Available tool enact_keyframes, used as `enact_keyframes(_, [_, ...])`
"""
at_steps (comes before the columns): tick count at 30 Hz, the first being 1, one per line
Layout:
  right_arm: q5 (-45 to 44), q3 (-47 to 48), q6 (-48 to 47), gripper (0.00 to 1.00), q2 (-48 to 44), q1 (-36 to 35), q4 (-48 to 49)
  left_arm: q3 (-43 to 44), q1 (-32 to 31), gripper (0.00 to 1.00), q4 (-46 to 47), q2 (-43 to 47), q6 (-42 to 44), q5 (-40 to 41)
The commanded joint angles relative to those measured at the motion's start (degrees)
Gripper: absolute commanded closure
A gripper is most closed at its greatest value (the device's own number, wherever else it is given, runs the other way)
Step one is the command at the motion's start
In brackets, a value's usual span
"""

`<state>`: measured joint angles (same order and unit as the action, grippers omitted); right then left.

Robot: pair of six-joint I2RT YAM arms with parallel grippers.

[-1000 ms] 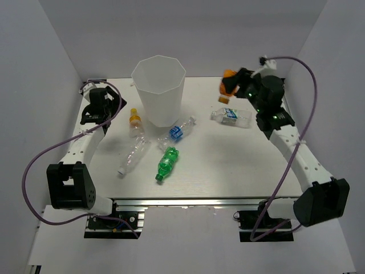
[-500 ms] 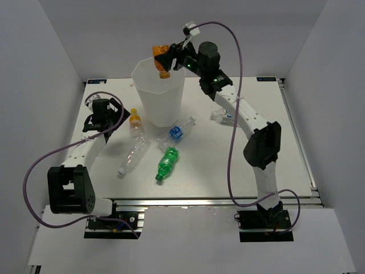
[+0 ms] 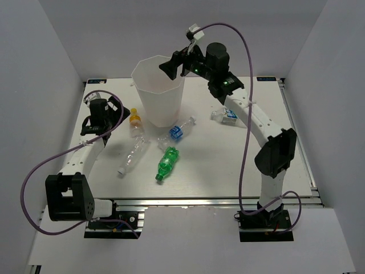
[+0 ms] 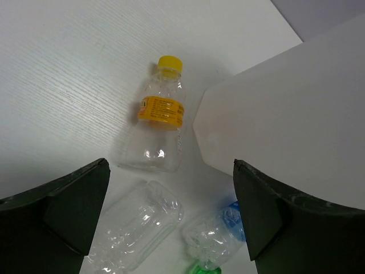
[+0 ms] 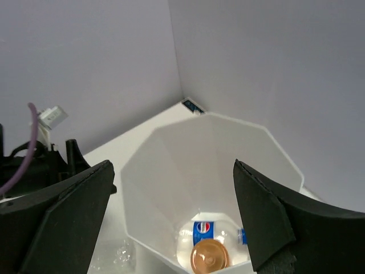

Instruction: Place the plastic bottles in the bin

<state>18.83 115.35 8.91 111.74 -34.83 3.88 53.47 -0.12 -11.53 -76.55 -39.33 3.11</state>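
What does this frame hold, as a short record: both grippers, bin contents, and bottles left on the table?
right gripper: open, empty, above the tall white faceted plastic bin
left gripper: open, empty, facing the yellow-capped clear bottle, not touching it
in bin: orange bottle seen end-on; clear blue-labelled bottle
on table: yellow-capped clear bottle; crushed clear bottle; blue-banded clear bottle; green bottle; labelled clear bottle partly behind the right arm
table count: five
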Motion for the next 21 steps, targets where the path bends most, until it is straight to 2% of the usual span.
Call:
enact_keyframes(1, [1.9, -0.9, -4.7, 0.11, -6.6, 0.0, 1.4, -0.8, 0.0, 0.02, 2.4, 4.7, 0.6, -1.5])
enact_keyframes(6, [1.8, -11.3, -5.7, 0.11, -16.6, 0.1, -1.4, -2.0, 0.0, 0.02, 1.1, 6.0, -0.3, -0.6])
enact_keyframes(7, [0.4, -18.7, -5.9, 0.11, -18.7, 0.1, -0.4, -2.2, 0.0, 0.02, 0.9, 6.4, -0.4, 0.1])
enact_keyframes(9, [-7.5, -25.9, -5.2, 0.11, -25.2, 0.2, 2.4, -2.6, 0.0, 0.02, 0.4, 6.8, -0.8, 0.6])
enact_keyframes(11, [-12.1, -32.1, -4.5, 0.11, -29.0, 1.9, 0.3, -2.8, 0.0, 0.02, 0.6, 7.3, -1.2, -1.0])
enact_keyframes(13, [-15.7, -34.0, 1.8, 0.11, -29.9, 4.9, -6.8, -3.4, 0.0, 0.02, 1.1, 7.7, -1.6, -1.1])
enact_keyframes(15, [-13.9, -35.8, 6.7, 0.11, -30.3, 11.0, -10.5, -3.9, 0.0, 0.02, 1.4, 7.9, -1.7, 0.0])
enact_keyframes(17, [-12.7, -40.2, 12.9, 0.11, -30.5, 16.6, -11.4, -3.7, 0.0, 0.02, 1.0, 7.6, -1.5, 1.4])
enact_keyframes(21, [-18.2, -42.8, 21.1, 0.11, -28.4, 22.2, -13.7, -2.2, 0.0, 0.02, -0.5, 6.2, -1.2, 4.4])
